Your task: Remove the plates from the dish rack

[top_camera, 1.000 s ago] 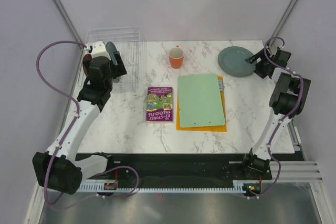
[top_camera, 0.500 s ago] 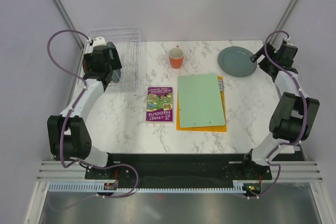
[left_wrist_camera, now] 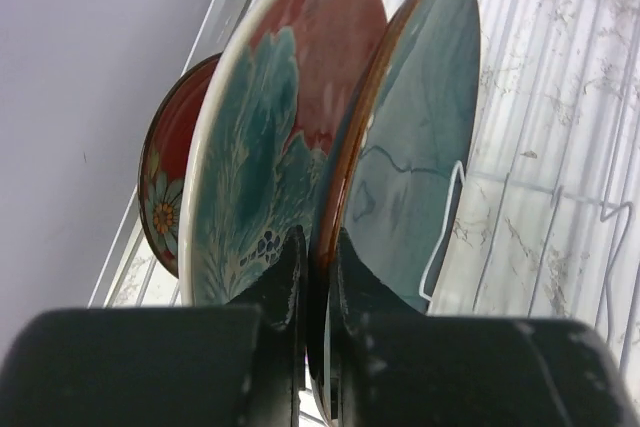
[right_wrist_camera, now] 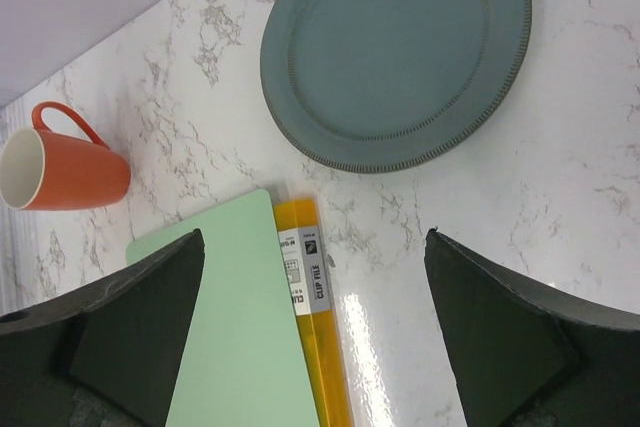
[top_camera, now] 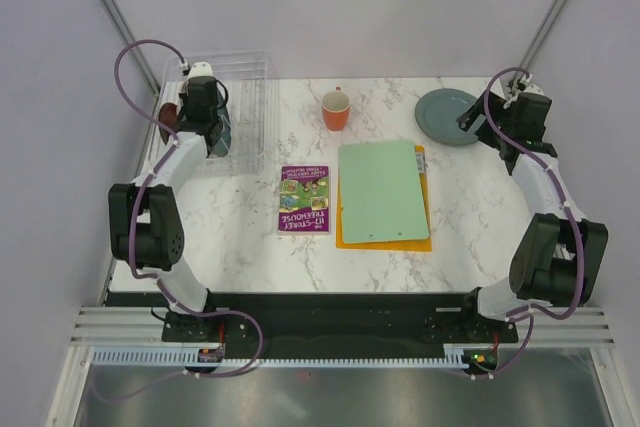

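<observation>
3 plates [left_wrist_camera: 290,147] upright, rims prob. twd tool [left_wrist_camera: 318,252].

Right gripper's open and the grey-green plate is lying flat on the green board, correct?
No. The grey-green plate lies flat on the marble table, apart from the green board, not on it. The right wrist view shows this. The right gripper is open, as you said.

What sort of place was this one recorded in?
Probably a lab robot cell staged as a kitchen counter: bare walls with metal frame posts, two arms bolted to a rail at the near edge of a marble-patterned table, and a dish rack holding plates.
</observation>
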### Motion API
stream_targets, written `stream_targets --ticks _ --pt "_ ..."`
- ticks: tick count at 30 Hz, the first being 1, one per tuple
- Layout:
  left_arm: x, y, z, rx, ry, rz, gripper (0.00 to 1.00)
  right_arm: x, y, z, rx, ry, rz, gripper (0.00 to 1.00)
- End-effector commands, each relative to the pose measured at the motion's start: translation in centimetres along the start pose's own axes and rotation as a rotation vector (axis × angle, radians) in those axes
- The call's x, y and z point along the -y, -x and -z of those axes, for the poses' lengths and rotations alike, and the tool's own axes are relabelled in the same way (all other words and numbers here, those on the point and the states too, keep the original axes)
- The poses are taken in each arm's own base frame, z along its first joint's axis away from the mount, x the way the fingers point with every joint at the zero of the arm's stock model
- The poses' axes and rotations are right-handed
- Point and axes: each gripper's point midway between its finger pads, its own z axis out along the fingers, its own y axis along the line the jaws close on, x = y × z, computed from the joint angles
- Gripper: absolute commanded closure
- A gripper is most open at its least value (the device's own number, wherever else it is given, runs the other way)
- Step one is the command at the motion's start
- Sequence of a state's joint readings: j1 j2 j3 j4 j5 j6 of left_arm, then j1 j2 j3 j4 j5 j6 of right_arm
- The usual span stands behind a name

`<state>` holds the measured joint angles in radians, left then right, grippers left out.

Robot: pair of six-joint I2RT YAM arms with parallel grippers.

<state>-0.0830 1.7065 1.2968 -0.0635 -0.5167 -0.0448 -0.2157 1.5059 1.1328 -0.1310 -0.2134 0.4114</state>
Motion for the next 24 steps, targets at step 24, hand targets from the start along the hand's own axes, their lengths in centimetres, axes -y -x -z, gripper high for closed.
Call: stream_targets --ticks 24 --pt "1.0 18.2 15.6 0.397 -0.104 0.017 0.98 -5.4 -2.5 5.2 -0.051 0.208 0.088 0.02"
